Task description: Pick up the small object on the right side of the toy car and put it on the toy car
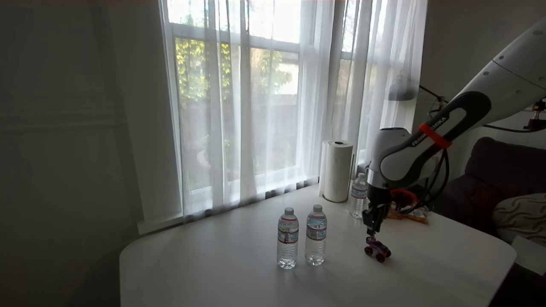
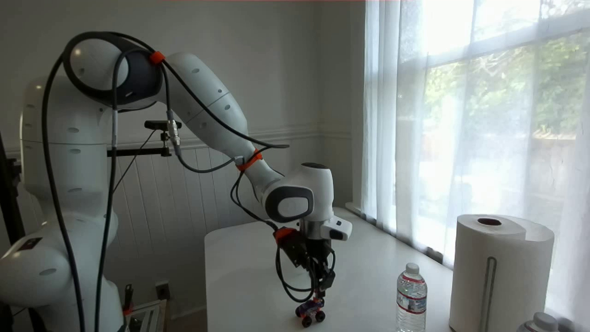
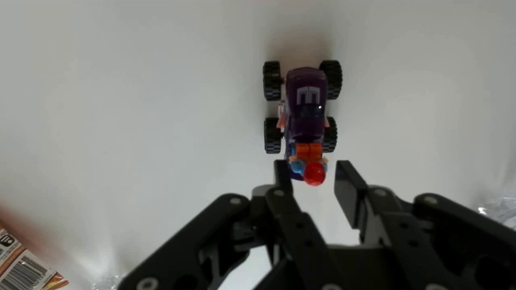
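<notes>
The toy car (image 3: 307,117) is dark purple with big black wheels and stands on the white table. It also shows in both exterior views (image 1: 378,250) (image 2: 309,310). A small figure (image 3: 309,153) with a red head, blue arms and orange legs is at the car's rear end, on or against it. My gripper (image 3: 312,167) is low over that end, its fingers apart on either side of the figure, with a gap visible on the right. On the left the finger overlaps the car's edge, so contact cannot be told. The gripper also shows in both exterior views (image 1: 372,230) (image 2: 321,289).
Two water bottles (image 1: 288,238) (image 1: 316,235) stand beside the car. Another bottle (image 1: 357,198) stands near the paper towel roll (image 1: 337,170), which also shows in an exterior view (image 2: 500,272). An orange snack packet (image 1: 411,215) lies behind the gripper and at the wrist view's lower left (image 3: 24,266).
</notes>
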You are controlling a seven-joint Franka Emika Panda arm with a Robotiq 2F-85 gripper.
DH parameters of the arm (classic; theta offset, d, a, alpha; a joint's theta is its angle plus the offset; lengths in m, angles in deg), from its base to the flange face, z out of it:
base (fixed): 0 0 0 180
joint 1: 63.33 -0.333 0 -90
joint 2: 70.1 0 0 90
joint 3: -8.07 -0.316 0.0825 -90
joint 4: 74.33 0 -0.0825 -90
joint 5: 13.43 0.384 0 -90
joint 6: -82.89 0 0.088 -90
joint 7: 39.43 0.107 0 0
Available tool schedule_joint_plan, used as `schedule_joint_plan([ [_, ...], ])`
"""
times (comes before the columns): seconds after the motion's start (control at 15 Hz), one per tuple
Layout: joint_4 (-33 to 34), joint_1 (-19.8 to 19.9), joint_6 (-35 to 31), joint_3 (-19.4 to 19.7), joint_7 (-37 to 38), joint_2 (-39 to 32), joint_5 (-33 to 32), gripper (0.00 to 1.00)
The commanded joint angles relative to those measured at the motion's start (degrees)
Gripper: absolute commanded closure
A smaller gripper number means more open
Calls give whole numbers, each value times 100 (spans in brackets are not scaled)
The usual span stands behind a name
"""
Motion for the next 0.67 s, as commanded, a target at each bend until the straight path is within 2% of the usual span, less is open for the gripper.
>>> schedule_joint_plan([
  [0.0,-63,-20,-126,35,88,26,33,33],
  [0.27,-73,-28,-90,48,110,79,-5,5],
  [0.4,-80,-34,84,39,59,227,-28,0],
  [0.6,-130,-55,250,62,72,561,-211,0],
])
